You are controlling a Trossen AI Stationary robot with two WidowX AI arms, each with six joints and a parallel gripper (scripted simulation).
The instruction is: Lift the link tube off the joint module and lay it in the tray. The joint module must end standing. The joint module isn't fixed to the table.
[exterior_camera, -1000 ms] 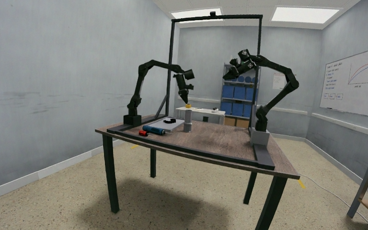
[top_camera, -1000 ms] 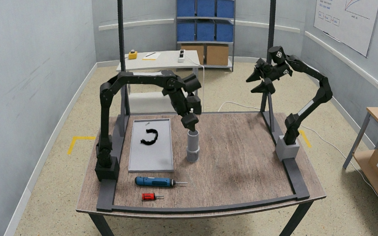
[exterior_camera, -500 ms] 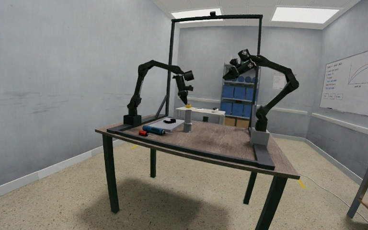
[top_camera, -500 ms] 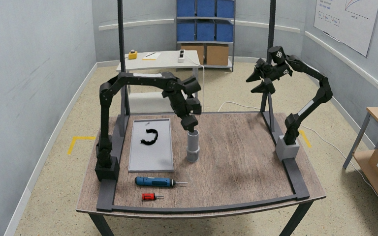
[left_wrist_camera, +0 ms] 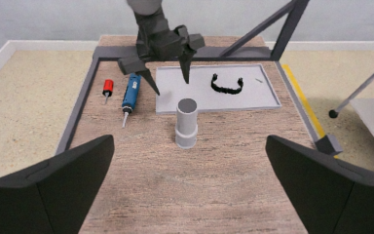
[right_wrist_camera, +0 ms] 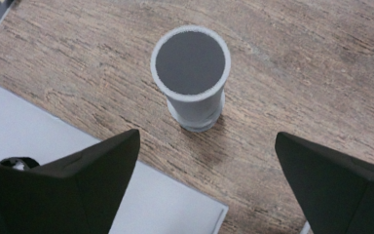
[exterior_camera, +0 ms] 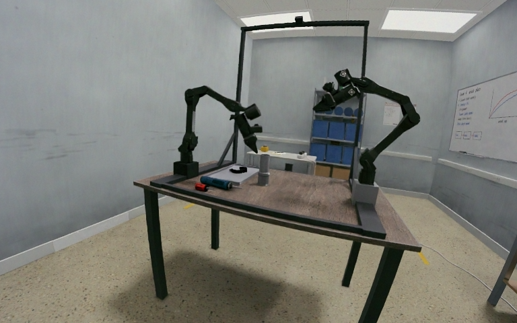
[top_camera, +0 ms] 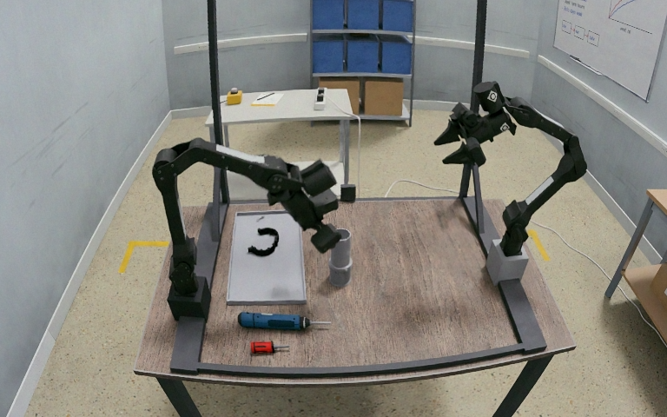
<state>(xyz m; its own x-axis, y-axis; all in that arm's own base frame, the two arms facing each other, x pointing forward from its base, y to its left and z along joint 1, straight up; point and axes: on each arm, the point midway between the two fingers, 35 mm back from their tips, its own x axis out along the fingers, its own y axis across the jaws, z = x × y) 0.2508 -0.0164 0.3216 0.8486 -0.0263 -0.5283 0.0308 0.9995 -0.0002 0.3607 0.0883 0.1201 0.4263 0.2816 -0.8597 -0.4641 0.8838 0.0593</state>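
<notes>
In the top view, a little red tool (top_camera: 260,347) (exterior_camera: 201,186) (left_wrist_camera: 108,87) lies low and left of the middle of the frame, on the brown counter (top_camera: 409,289) (exterior_camera: 305,200) (left_wrist_camera: 175,195) (right_wrist_camera: 297,73). Just above it in the frame is a big blue tool (top_camera: 275,321) (exterior_camera: 215,182) (left_wrist_camera: 131,93), with its thin tip pointing right.

Next comes the flat tray (top_camera: 265,281) (exterior_camera: 223,175) (left_wrist_camera: 258,99) (right_wrist_camera: 161,195), left of the middle. A black, C-shaped thing (top_camera: 276,240) (exterior_camera: 237,171) (left_wrist_camera: 226,91) (right_wrist_camera: 19,160) lies in it.

The gray tube (top_camera: 341,248) (exterior_camera: 264,161) (left_wrist_camera: 187,117) (right_wrist_camera: 195,103) is at the middle of the frame, just right of the tray. It stands up on the joint (top_camera: 340,274) (exterior_camera: 263,178) (left_wrist_camera: 186,139) (right_wrist_camera: 197,128), and the joint stands up too. The tube is not in the tray.

The right claw (top_camera: 338,229) (exterior_camera: 256,151) (left_wrist_camera: 172,89) (right_wrist_camera: 207,138) is close to the tube's top. It is mostly open and has nothing in it. The left claw (top_camera: 439,153) (exterior_camera: 314,109) (left_wrist_camera: 191,141) is up high at the upper right, wide open, with nothing in it.

Far back, a white desk (top_camera: 285,110) (exterior_camera: 293,157) and a shelf (top_camera: 412,93) (exterior_camera: 332,140) with blue bins stand near the top.
</notes>
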